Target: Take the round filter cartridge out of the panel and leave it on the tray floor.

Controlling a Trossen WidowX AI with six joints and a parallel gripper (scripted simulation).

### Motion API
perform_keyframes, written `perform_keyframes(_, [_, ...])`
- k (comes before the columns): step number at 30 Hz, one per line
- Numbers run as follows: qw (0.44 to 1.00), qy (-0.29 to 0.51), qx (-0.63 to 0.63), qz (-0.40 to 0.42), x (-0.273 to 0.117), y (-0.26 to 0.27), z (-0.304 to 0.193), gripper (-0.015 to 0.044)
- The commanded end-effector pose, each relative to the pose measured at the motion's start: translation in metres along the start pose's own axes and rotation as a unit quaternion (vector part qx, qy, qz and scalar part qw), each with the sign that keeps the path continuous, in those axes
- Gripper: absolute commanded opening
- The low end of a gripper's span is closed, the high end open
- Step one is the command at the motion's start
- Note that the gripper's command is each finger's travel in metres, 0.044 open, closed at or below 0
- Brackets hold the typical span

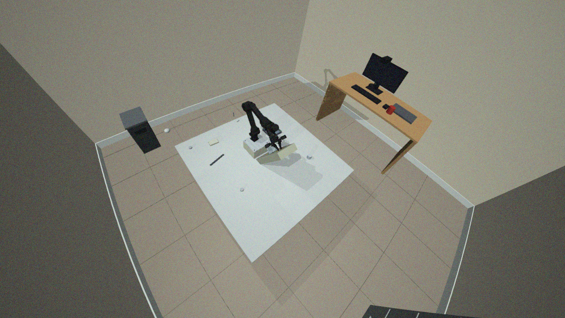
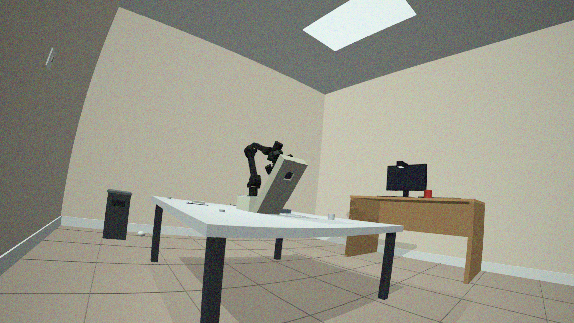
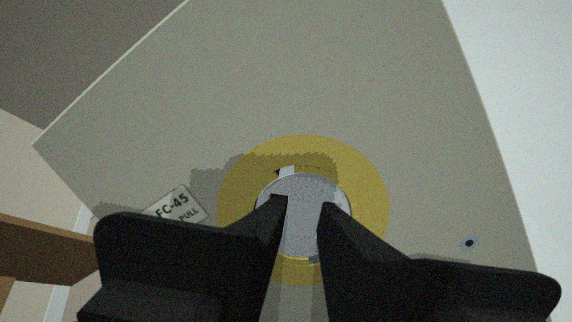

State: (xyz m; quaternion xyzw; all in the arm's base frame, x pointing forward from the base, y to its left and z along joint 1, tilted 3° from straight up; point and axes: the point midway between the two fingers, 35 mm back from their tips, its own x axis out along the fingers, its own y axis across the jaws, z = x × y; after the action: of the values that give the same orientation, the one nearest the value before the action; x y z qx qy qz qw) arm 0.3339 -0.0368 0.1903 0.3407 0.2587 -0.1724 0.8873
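Observation:
The round grey filter cartridge (image 3: 301, 235) sits inside the yellow ring (image 3: 370, 200) on the service panel (image 3: 350, 90) (image 1: 287, 151) (image 2: 277, 188), which leans on the table. My gripper (image 3: 302, 204) (image 1: 279, 149) is shut on the cartridge, with one black fingertip at each side of its face. The fingertips cover the two slots. A pale notch shows at the cartridge's upper edge and a small grey one at its lower edge. How far the face stands out of the panel I cannot tell. A low blue-grey object (image 2: 285, 210), perhaps the tray, is partly hidden behind the panel.
The panel's label (image 3: 175, 206) is partly covered by the left finger. A small grey cylinder (image 1: 309, 157) (image 2: 331, 216) stands on the white table (image 1: 253, 221) (image 2: 305, 230) beside the panel. A dark bar (image 1: 217, 159) and a pale block (image 1: 213, 141) lie left of the arm's base.

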Motion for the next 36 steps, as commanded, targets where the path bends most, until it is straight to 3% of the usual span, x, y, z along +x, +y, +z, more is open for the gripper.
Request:
perform_keyframes(1, [0.997,0.004,0.079,0.002,0.0056,0.0011,-0.0016,0.0000])
perform_keyframes(16, [0.942,0.004,0.335,0.001,0.0055,0.0011,-0.0016,0.0000])
perform_keyframes(31, [0.824,0.004,0.567,0.000,0.0053,0.0011,-0.0016,0.0000])
perform_keyframes(36, [0.821,0.004,0.571,0.000,0.0056,0.0011,-0.0016,0.0000])
